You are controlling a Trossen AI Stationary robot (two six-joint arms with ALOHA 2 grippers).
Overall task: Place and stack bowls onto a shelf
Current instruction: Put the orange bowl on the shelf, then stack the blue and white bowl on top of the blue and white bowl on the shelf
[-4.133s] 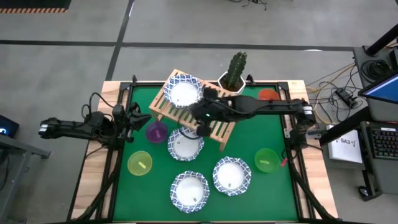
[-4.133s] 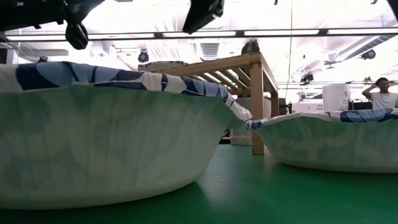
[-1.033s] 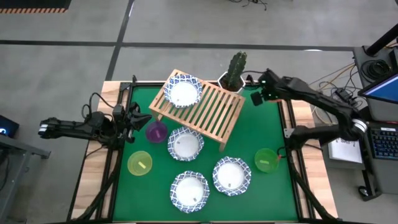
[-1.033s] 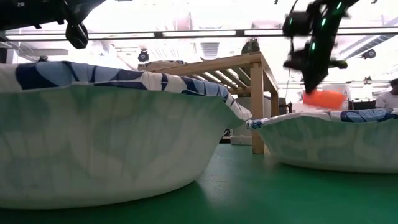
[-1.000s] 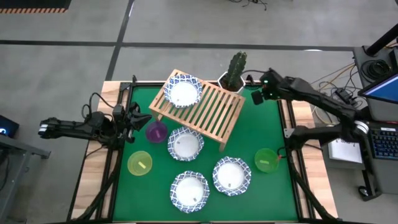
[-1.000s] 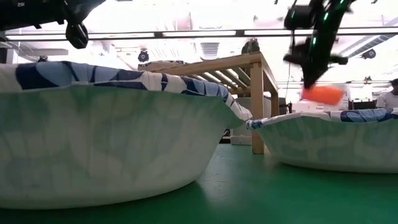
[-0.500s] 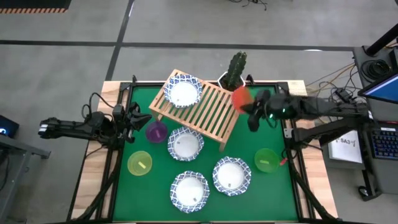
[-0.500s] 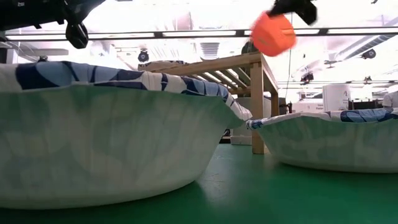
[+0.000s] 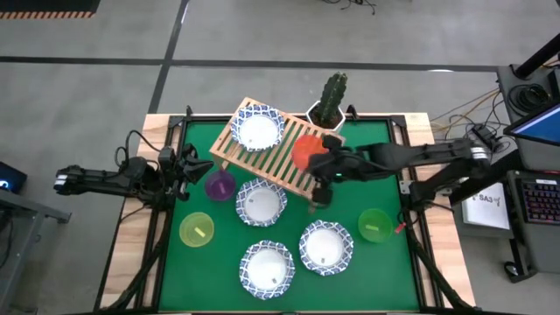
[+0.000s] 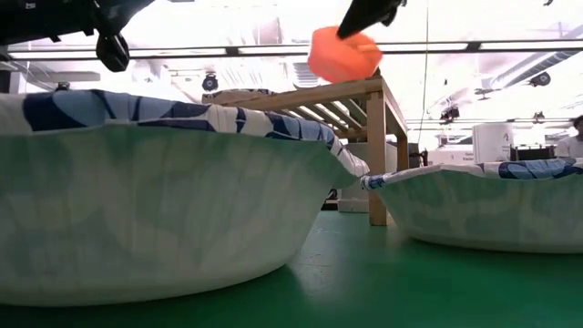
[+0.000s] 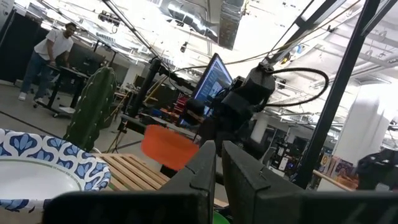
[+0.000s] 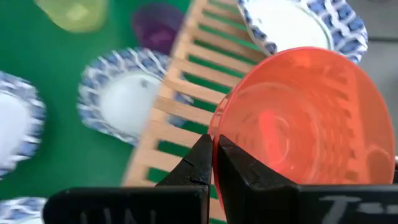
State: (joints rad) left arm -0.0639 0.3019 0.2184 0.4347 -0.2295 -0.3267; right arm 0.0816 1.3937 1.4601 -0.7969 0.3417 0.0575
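Near bowls: two white blue-rimmed bowls at near edge of mat — one (image 9: 267, 268) near-centre, one (image 9: 325, 246) just right of it, slightly farther; apart, not stacked.
Mid row: yellow-green bowl (image 9: 196, 229) on left, green bowl (image 9: 374, 224) on right, a third white bowl (image 9: 261, 202) between, partly tucked under shelf's near edge.
Purple bowl (image 9: 220, 185): on mat, left of shelf, beside left gripper.
Left gripper (image 9: 186, 171): at left edge of mat, arm waiting high; fingers close together, nothing between them.
Right gripper (image 9: 317, 158): over right half of shelf, fingers clamped on rim of red bowl (image 9: 307, 150) — bowl held in air, tilted, above the slats, not touching.
Shelf (image 9: 289, 157): wooden slatted rack, set at an angle across far-centre of mat.
Far bowl: fourth white bowl (image 9: 258, 128) sits on shelf's far-left end.
Cactus (image 9: 331, 99): in white pot just beyond shelf, far edge.
Room: person (image 11: 48, 57) at a desk, seen in left wrist view.
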